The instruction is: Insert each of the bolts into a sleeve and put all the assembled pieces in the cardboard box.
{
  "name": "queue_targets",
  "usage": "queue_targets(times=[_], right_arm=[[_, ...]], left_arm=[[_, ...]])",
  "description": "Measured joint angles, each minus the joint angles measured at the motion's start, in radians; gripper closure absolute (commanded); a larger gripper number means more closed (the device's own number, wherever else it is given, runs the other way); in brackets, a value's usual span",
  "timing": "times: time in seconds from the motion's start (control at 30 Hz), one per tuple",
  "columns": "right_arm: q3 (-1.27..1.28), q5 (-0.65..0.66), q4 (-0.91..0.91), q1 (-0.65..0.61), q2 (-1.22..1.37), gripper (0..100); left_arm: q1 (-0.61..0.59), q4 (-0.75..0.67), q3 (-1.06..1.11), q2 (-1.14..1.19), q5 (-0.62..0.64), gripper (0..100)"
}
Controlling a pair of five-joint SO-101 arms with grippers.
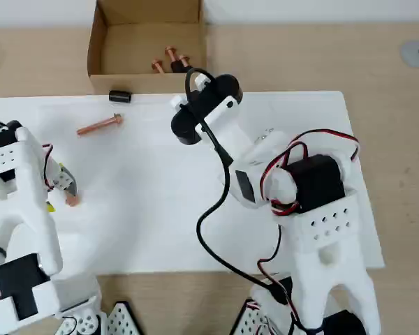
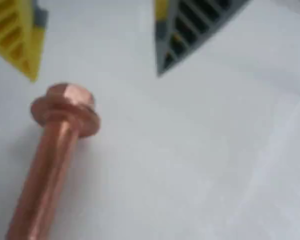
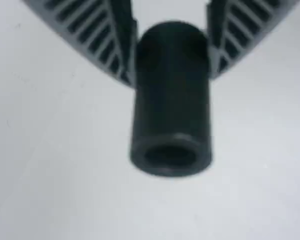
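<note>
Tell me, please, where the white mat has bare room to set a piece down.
Free: the middle and near part of the white mat, between the left gripper and the right arm's black cable. Crowded: the far left corner, with a loose bolt and a loose sleeve beside the cardboard box.

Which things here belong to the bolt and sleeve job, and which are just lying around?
Job:
- held sleeve in the right tool
- near bolt by the open left tool
- loose sleeve
- loose bolt
- box, with assembled pieces inside

Lying about:
- grey disc
- white sheet, under the work
</note>
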Motion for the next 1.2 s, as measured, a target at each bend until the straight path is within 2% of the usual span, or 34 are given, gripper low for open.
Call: queue_targets(times=[0.3, 0.5, 0.83, 1.03, 1.2], right_arm=[[0.0, 0.0, 0.0, 0.0, 0.0, 98.6], [0.0, 0.0, 0.0, 0.0, 0.0, 98.6], [0.0, 0.0, 0.0, 0.0, 0.0, 98.6], [0.0, 0.0, 0.0, 0.0, 0.0, 98.6], [0.0, 0.0, 0.0, 0.0, 0.0, 98.6]], left_arm=[[0.0, -0.071, 0.058, 0.0, -0.006, 83], [0.009, -0.078, 0.063, 0.002, -0.018, 79], [0.057, -0.14, 0.084, 0.123, -0.026, 79], [0.057, -0.153, 0.084, 0.114, -0.011, 79], [0.044, -0.157, 0.084, 0.015, -0.003, 79]])
